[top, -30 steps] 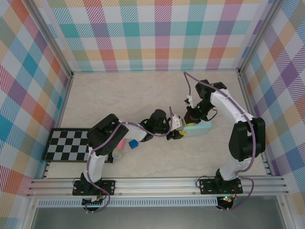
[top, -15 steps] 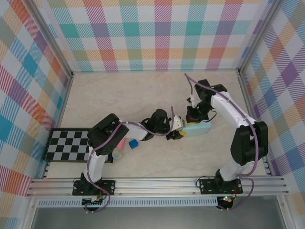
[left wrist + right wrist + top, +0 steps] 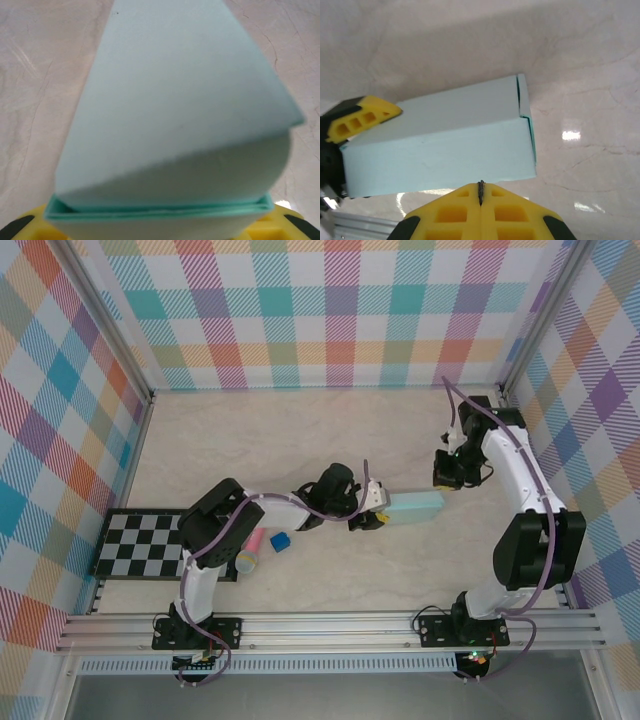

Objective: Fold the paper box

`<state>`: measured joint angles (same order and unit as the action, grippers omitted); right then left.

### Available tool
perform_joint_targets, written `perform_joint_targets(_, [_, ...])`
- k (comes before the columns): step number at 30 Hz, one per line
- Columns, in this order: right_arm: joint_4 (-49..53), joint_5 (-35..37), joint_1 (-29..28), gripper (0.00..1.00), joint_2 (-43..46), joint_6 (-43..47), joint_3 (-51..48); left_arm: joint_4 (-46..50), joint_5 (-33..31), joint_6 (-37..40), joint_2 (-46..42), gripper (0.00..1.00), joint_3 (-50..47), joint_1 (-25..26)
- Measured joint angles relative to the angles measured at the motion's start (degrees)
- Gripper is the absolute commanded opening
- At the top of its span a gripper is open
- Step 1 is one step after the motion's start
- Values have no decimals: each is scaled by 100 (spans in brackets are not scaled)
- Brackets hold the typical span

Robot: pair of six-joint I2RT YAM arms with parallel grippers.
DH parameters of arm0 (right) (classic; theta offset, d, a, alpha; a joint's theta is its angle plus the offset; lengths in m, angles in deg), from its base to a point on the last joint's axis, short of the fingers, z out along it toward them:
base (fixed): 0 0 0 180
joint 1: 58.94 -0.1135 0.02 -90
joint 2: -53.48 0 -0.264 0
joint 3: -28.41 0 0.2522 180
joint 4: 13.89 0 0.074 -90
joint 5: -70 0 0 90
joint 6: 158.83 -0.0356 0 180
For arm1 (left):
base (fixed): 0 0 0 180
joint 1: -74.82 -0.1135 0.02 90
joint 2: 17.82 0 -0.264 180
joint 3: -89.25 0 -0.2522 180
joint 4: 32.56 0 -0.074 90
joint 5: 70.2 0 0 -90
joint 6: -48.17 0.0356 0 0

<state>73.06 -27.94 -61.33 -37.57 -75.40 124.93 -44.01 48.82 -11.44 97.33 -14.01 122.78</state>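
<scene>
My left gripper (image 3: 372,517) is clamped at a middling width on the left end of the box (image 3: 415,508). In its wrist view the mint card fills the space between my yellow fingers (image 3: 20,222), with several layers of card stacked at the pinch and the top panel bowing up a little. I can't tell from there whether that end is properly tucked.

My right gripper (image 3: 481,187) is shut on nothing. It hangs above the table (image 3: 300,440), apart from the box and off to its right. From its wrist camera the box (image 3: 440,145) reads as a closed rectangular shape lying on its long side near the middle of the table. My left finger (image 3: 362,120) shows at its far end.

The flap (image 3: 524,120) at the right end looks folded in, though a thin dark seam along its top edge suggests it isn't fully seated.

I judge the folding nearly done, at the closing-and-checking step. The next move calls for my left gripper to keep the box steady. My right one should come back low and square to the right end and press that flap home with its closed tips. The push must be gentle, because the thin card would buckle or slide out of my left grip. The cube (image 3: 279,541) lies well to the left, out of the way.
</scene>
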Motion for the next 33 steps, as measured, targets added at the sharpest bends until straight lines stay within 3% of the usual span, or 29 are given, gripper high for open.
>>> perform_joint_targets(7, [-33, 79, 0, 0, -289, 278, -315, 4, -214, -350, -356, 9, -487, -4])
perform_joint_targets(18, [-48, 4, -48, 0, -439, 367, -229, -1270, -249, -702, -46, 11, -955, -4])
perform_joint_targets(33, [-378, -37, -61, 0, -684, 404, -293, -1355, -258, -750, -24, 10, -984, -4])
